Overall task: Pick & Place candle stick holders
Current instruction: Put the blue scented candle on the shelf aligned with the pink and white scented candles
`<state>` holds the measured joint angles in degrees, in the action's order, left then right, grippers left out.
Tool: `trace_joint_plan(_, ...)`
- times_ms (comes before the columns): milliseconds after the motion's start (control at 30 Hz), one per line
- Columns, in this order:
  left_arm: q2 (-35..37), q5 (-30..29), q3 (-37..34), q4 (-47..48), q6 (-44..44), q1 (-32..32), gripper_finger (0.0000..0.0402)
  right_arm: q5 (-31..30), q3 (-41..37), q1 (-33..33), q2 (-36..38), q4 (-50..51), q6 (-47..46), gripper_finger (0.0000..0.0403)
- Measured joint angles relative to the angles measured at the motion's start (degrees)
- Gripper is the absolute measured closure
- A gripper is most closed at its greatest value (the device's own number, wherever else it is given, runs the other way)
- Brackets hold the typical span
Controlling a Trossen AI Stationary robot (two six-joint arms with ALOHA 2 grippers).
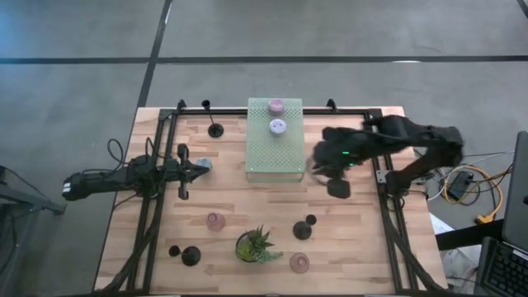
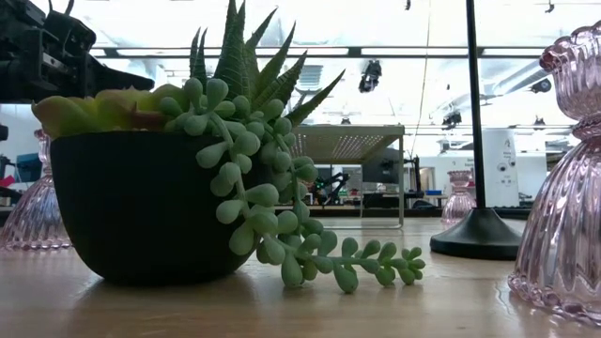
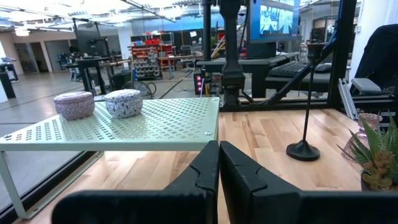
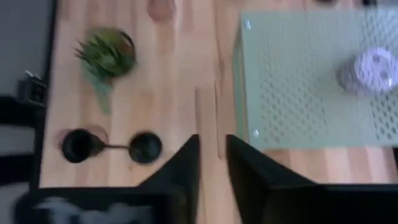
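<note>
**Lilac-grey pair is up on the shelf, the rest still scattered on the wood**

Lilac-grey first: two of the squat candle stick holders (image 1: pixel 276 106) (image 1: pixel 278 126) sit side by side on top of the pale green perforated box (image 1: pixel 275 157), toward its far end. Everything else is down on the table. One black holder (image 1: pixel 215 129) stands upright just off the box on the left arm's side. Another black holder (image 1: pixel 305 228) stands upright near the spiky plant (image 1: pixel 256 245), and a third one (image 1: pixel 186 254) is near the front corner. Two of the three pink glass ones (image 1: pixel 215 220) (image 1: pixel 299 262) sit either side of the plant.

The right gripper (image 1: pixel 320 169) hangs just off the box's right edge. There's a slim gap between its fingers and nothing in it. The left gripper (image 1: pixel 196 165) waits on the other side of the box, fingers pressed together and empty. There's a greyish thing right at its tip and I honestly can't tell what it is.

My read is that the right arm is between placements and the upright black holder by the plant is its nearest grab. If so, spread the fingers wide before dropping. Come in across the thin stem close to the base so it doesn't tip, then keep it upright when setting it on the shelf. Leave room beside the lilac pair. Also swing clear of the plant on the way, since those leaves stick out.
</note>
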<state>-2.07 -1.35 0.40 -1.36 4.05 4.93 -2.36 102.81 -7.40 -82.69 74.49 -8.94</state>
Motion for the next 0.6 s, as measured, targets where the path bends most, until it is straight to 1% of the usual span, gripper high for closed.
trace_joint_plan(33, 0.0, 0.0, 0.0, 0.0, 0.0, 0.0, 0.0383, 0.0, -4.2, -0.6, 3.0, -4.1, 0.5, 0.0375)
trace_joint_plan(67, 0.0, 0.0, 0.0, 0.0, 0.0, 0.0, 0.0383, 0.0, -8.4, -1.0, 6.0, -8.0, 1.4, 0.0384)
trace_joint_plan(133, 0.0, 0.0, 0.0, 0.0, 0.0, 0.0, 0.0383, 0.3, -16.9, -1.3, 11.4, -15.6, 3.3, 0.0388)
trace_joint_plan(233, 0.0, 0.0, 0.0, 0.0, 0.0, 0.0, 0.0383, 1.1, -27.7, -1.2, 18.2, -24.4, 2.4, 0.039)
trace_joint_plan(333, 0.0, 0.0, 0.0, 0.0, 0.0, 0.0, 0.0383, 1.1, -36.7, -1.2, 23.3, -31.7, 1.9, 0.039)
trace_joint_plan(500, 0.0, 0.0, 0.0, 0.0, 0.0, 0.0, 0.0383, 0.9, -49.3, -1.2, 29.9, -41.7, 1.7, 0.0392)
trace_joint_plan(600, 0.0, 0.0, 0.0, 0.0, 0.0, 0.0, 0.0383, 0.7, -56.4, -1.2, 32.8, -48.1, 5.7, 0.0394)
